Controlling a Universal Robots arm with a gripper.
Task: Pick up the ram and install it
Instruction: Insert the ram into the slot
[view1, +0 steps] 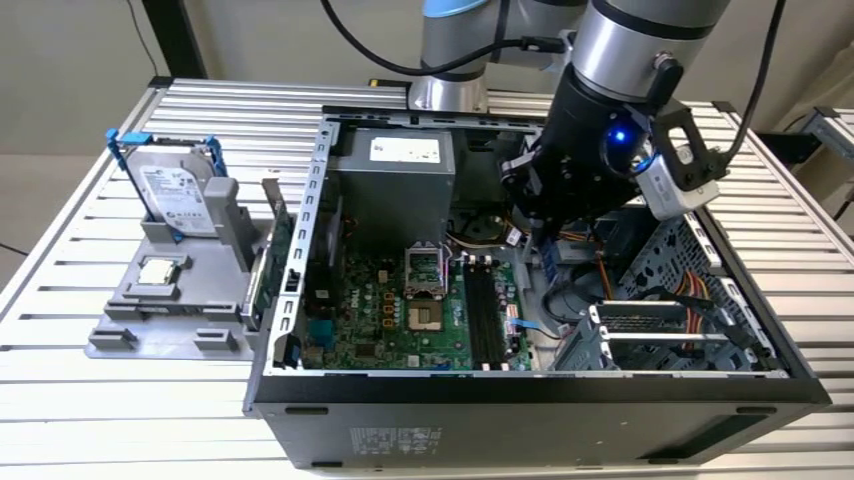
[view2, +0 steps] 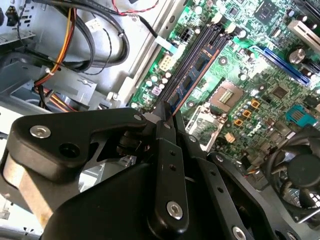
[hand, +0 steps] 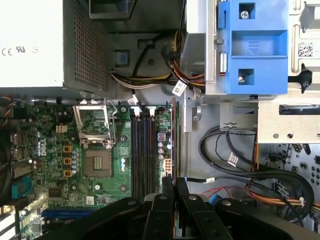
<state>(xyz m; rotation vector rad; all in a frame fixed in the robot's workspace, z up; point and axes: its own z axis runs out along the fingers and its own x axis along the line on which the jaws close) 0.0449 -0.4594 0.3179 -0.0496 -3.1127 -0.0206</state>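
The tool (view2: 167, 112) is clenched on the ram (view2: 192, 70), pinching the stick near its middle between its fingertips. The ram hangs over the motherboard (view1: 387, 300), its long axis running parallel to the memory slots (hand: 142, 150) and just beside them, toward the board's drive-cage edge. It looks thin and narrow, bluish-green with dark chips along its face, seen nearly edge-on in the first wrist view.

Thin bluish-green ram stick with dark chips (view2: 192, 75), black metal gripper (view2: 167, 112) with silver screws, green motherboard (hand: 100, 165) with black slots, bright blue plastic drive bracket (hand: 255, 47), silver striped metal table (view1: 80, 400), grey plastic holder tray (view1: 167, 325)
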